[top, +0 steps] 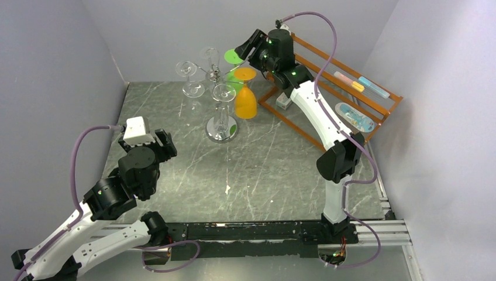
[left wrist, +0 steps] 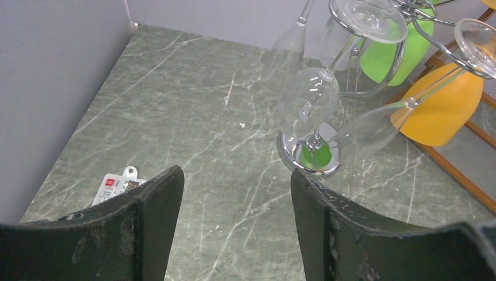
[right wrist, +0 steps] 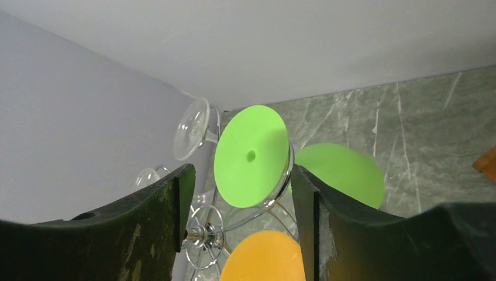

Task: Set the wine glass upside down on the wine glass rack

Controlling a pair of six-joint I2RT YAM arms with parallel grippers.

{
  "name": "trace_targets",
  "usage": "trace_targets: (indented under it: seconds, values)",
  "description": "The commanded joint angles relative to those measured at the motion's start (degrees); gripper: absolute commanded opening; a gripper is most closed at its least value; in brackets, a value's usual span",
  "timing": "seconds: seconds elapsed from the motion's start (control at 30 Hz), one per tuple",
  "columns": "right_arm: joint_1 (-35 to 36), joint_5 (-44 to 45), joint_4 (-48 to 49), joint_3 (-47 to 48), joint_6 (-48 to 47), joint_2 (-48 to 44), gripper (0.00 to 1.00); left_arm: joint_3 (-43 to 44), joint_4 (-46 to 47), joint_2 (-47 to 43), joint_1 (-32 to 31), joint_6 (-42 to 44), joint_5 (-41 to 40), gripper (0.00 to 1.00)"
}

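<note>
The chrome wine glass rack [top: 221,130] stands at the back middle of the table, with its mirrored base [left wrist: 310,157] on the marble. Several glasses hang on it upside down: clear ones [top: 188,71], an orange one [top: 246,98] and a green wine glass [top: 236,77]. The green glass's round foot [right wrist: 251,155] sits in a chrome arm. My right gripper [top: 248,44] is open just above and behind that foot [right wrist: 241,173], and its jaws do not press on it. My left gripper [top: 166,145] is open and empty [left wrist: 235,172], high over the table at the middle left.
An orange-brown wooden slatted shelf [top: 351,82] stands at the back right behind the right arm, with small packets on it. A small white tag [left wrist: 116,185] lies on the marble near my left fingers. Grey walls close in the left, back and right sides.
</note>
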Motion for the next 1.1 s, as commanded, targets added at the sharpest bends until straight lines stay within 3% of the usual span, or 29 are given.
trace_targets:
  seconds: [0.0, 0.2, 0.37, 0.57, 0.67, 0.87, 1.07]
  values:
    - [-0.70, 1.58, -1.37, -2.12, -2.18, -3.87, 0.66, -0.39, -0.82, -0.04, -0.20, -0.81, -1.11, 0.72]
    - [-0.79, 4.16, 2.10, -11.69, -6.38, -13.08, 0.73, 0.84, -0.42, -0.04, -0.18, -1.96, -0.34, 0.81]
    - [-0.91, 11.87, 2.95, -28.63, -14.05, -28.83, 0.99, 3.68, -3.57, -0.30, -0.22, -4.46, -0.66, 0.88]
    - [-1.02, 23.84, -6.33, -43.56, -16.10, -46.18, 1.00, 8.56, -7.57, -1.35, -0.18, -3.55, 1.56, 0.92]
    - [-1.00, 24.29, -9.12, -49.49, -16.24, -54.75, 1.00, 12.08, -11.94, -1.29, -0.18, -4.85, 3.17, 0.95]
    - [-1.01, 27.28, -25.87, -48.39, -14.97, -62.36, 1.00, 17.02, -18.66, -1.25, -0.21, -4.10, 6.55, 0.97]
    - [-1.02, 28.65, -33.52, -45.78, -14.61, -66.89, 1.00, 22.95, -22.77, 0.14, -0.14, -0.88, 10.16, 0.97]
